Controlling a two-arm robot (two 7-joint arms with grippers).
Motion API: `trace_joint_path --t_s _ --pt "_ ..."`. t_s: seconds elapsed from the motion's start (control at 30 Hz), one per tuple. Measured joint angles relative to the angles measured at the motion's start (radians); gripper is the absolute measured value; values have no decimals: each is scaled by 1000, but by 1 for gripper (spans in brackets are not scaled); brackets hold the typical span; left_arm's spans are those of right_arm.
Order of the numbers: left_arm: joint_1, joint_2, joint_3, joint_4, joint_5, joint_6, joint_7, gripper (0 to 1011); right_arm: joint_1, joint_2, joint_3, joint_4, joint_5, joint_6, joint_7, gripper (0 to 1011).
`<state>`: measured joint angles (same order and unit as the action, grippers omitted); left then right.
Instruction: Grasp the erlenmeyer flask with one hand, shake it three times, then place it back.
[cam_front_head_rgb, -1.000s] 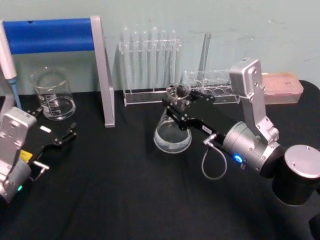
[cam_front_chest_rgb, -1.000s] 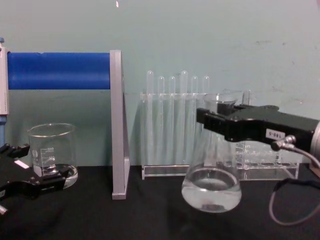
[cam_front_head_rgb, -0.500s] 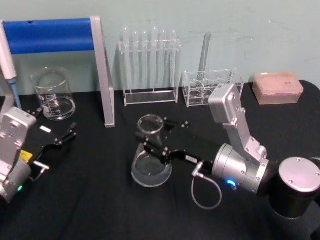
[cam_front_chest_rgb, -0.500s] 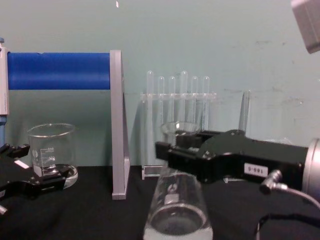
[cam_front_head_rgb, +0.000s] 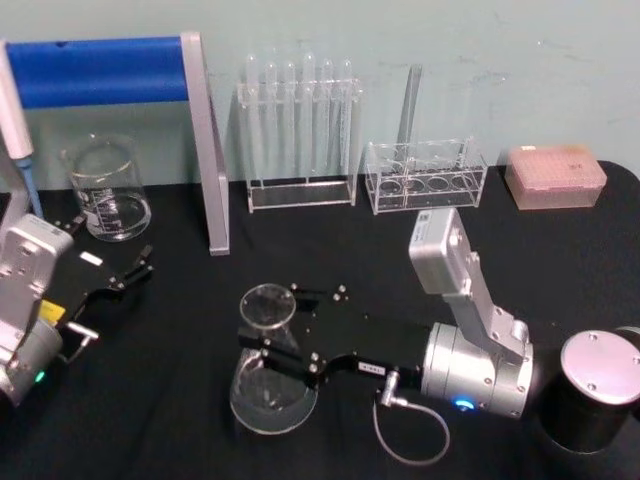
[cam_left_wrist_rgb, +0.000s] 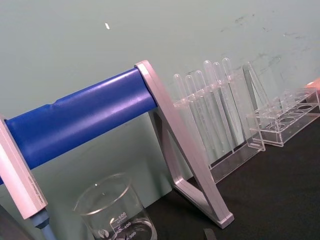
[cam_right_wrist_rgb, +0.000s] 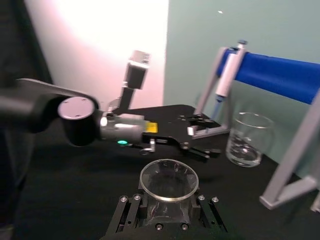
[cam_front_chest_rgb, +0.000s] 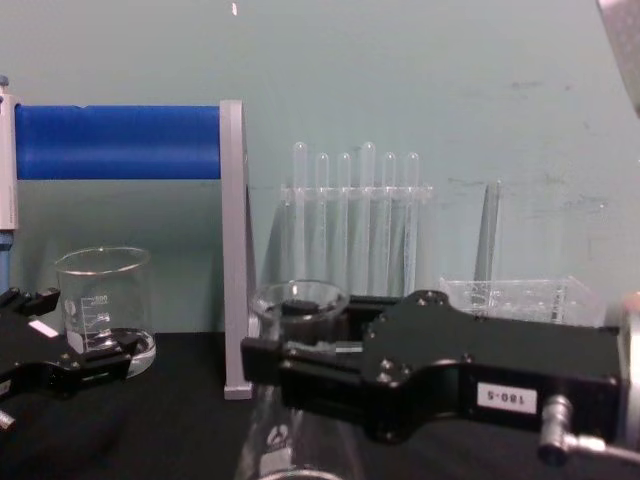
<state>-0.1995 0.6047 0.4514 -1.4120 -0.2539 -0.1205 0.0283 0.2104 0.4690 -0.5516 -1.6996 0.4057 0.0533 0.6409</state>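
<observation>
We are holding the flask (cam_front_head_rgb: 268, 398) by its neck in the right end effector (cam_front_head_rgb: 275, 335), whose fingers are clamped on the glass just under the flared lip. The flask is sitting well in front of the rack (cam_front_head_rgb: 300, 130), a little to its left and close to us. We are unable to tell whether its base is touching the counter (cam_front_head_rgb: 180, 430) or hanging just above it. The left end effector (cam_front_head_rgb: 105, 248) is lying parked far to the rack's left, fingers apart.

We are judging the grip to be the weak point. The neck is smooth and tapering, so a sharp reversal in a shake could be letting it slip or twist between the fingers. With the base this low, a downward stroke could be knocking glass against the counter. The mouth is open, so a hard swing could be throwing liquid out.

The flask is showing as clear glass, a wide cone narrowing to a round lip, with a white printed mark on its shoulder. Something pale, perhaps shallow liquid, is lying in the base.
</observation>
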Motion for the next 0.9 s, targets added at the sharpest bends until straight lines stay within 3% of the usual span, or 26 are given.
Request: trace_joint_path --t_s 0.2,0.47,0.7,0.9 --pt "0 0 0 0 0 0 0 1001 6 26 -23 -7 25 -20 45 449" --pt "0 0 0 0 0 0 0 1001 18 39 -40 -5 38 -35 47 449" --pt "0 0 0 0 0 0 0 1001 30 22 -35 21 21 -42 -37 449" --pt "0 0 0 0 0 0 0 1001 34 -27 6 63 -26 -37 -170 449"
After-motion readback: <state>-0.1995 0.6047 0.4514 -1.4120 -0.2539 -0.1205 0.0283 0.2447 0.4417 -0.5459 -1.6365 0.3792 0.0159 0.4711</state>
